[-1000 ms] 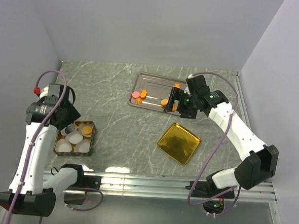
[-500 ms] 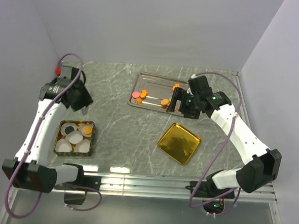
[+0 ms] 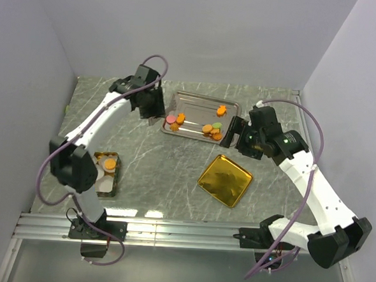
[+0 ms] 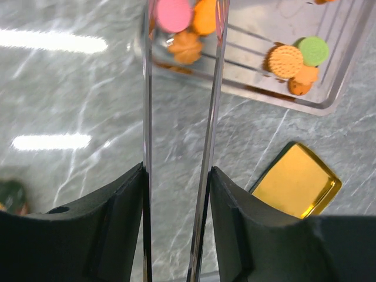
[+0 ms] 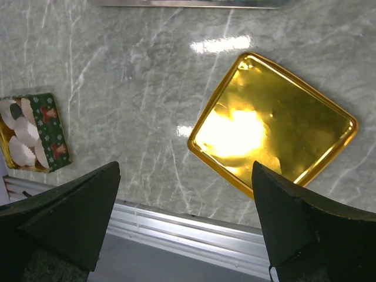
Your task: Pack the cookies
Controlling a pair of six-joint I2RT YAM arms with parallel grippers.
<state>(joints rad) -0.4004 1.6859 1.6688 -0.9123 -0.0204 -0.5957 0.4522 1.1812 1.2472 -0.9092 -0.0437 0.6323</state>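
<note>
Left pincer (image 3: 159,112) is at the left rim of the steel tray (image 3: 196,109), upper centre of the top view. Its clear fingers (image 4: 145,117) stand part-way apart with nothing clamped. The tips run off the top of the wrist frame, so I can't tell if they touch anything there. Pink cookie (image 4: 174,13) and orange cookie (image 4: 204,14) show in the gap at the frame's top edge, with a second orange (image 4: 187,46) just below them. Also in the steel tray, upper right of the wrist frame: ridged orange (image 4: 285,60) beside the green cookie (image 4: 312,50), and a small orange (image 4: 299,82) just below. A lone orange (image 3: 221,109) lies near the tray's far rim. One orange biscuit (image 3: 110,164) sits in the green tin (image 5: 53,129), lower left, next to the white paper cups (image 5: 23,138). Right pincer (image 5: 185,170) is by the steel tray's right end, black jaws wide apart and empty, over the counter (image 5: 117,70). Gold tray (image 5: 276,135) lies flat on the counter, lower centre of the top view, well apart from the tin.
</note>
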